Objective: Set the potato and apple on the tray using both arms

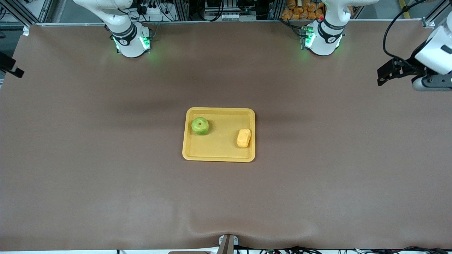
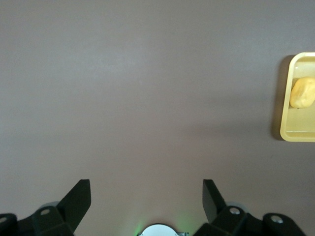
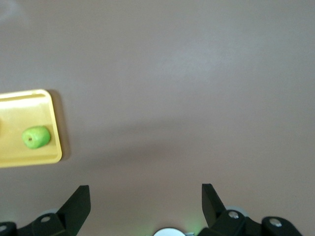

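The yellow tray (image 1: 219, 150) lies at the middle of the brown table. The green apple (image 1: 200, 126) sits on it toward the right arm's end. The yellow-orange potato (image 1: 243, 138) lies on it toward the left arm's end. My left gripper (image 1: 380, 76) is open and empty, up over the table at the left arm's end. Its wrist view shows the open gripper (image 2: 146, 196), the tray's edge (image 2: 295, 133) and the potato (image 2: 302, 92). My right gripper (image 1: 14, 70) is at the right arm's end, mostly cut off. Its wrist view shows it open (image 3: 145, 196), with the tray (image 3: 29, 160) and apple (image 3: 36, 137).
The brown mat (image 1: 106, 176) covers the whole table. A small mount (image 1: 227, 243) sticks up at the table's edge nearest the front camera. Orange items (image 1: 300, 10) are stacked off the table by the left arm's base.
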`<state>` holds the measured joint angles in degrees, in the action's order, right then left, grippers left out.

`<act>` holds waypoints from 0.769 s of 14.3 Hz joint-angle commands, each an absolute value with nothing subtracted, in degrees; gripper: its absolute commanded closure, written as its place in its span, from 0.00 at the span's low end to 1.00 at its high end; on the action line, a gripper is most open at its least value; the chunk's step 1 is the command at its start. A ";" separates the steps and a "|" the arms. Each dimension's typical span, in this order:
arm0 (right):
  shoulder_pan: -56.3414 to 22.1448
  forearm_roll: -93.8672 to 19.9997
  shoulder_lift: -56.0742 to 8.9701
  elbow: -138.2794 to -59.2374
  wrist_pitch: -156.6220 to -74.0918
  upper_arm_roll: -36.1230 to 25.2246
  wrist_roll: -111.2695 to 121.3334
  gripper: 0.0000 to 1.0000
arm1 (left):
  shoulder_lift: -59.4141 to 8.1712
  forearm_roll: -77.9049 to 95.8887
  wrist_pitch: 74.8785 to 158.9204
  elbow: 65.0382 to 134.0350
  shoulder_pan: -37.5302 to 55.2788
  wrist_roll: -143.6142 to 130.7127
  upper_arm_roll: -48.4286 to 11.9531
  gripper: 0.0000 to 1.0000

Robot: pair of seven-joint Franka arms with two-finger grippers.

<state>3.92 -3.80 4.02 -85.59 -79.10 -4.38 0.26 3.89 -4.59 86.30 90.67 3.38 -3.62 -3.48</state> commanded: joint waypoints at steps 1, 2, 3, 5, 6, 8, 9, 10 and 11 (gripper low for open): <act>3.08 -3.69 4.83 -85.25 -76.38 -4.57 -0.44 0.00 | 5.27 -2.73 85.60 91.85 3.96 -3.78 -2.46 0.00; 3.16 -3.69 4.83 -85.34 -75.85 -4.74 -0.09 0.00 | 5.36 -2.46 85.43 91.85 3.96 -3.78 -2.46 0.00; 3.25 -3.78 4.66 -85.34 -75.94 -4.75 -0.09 0.00 | 5.45 -2.46 84.82 91.85 3.96 -4.04 -2.63 0.00; 3.08 -3.26 4.31 -85.78 -76.03 -4.75 0.09 0.00 | 5.97 -2.46 83.15 91.76 3.96 -4.31 -2.81 0.00; 3.08 -2.12 3.87 -86.22 -76.03 -4.75 0.09 0.00 | 6.41 -2.46 82.71 91.76 3.96 -4.31 -2.81 0.00; 3.16 -1.14 2.73 -86.57 -76.46 -4.75 0.09 0.00 | 6.33 -2.46 82.62 91.50 3.96 -4.31 -2.46 0.00; 3.08 -1.14 1.68 -86.57 -76.90 -4.75 0.09 0.00 | 6.24 -2.46 82.70 91.41 3.96 -4.39 -2.46 0.00; 2.82 -1.14 1.06 -86.66 -77.34 -4.75 0.09 0.00 | 6.33 -2.46 82.71 91.41 3.96 -4.39 -2.55 0.00; 2.55 -1.06 0.27 -86.66 -77.43 -4.83 0.09 0.00 | 6.42 -2.46 82.53 91.49 3.96 -4.48 -2.72 0.00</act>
<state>3.31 -2.13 1.62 -86.80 -77.00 -4.59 0.25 5.28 -3.11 83.30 91.00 3.58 -3.91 -2.96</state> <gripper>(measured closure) 0.000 0.000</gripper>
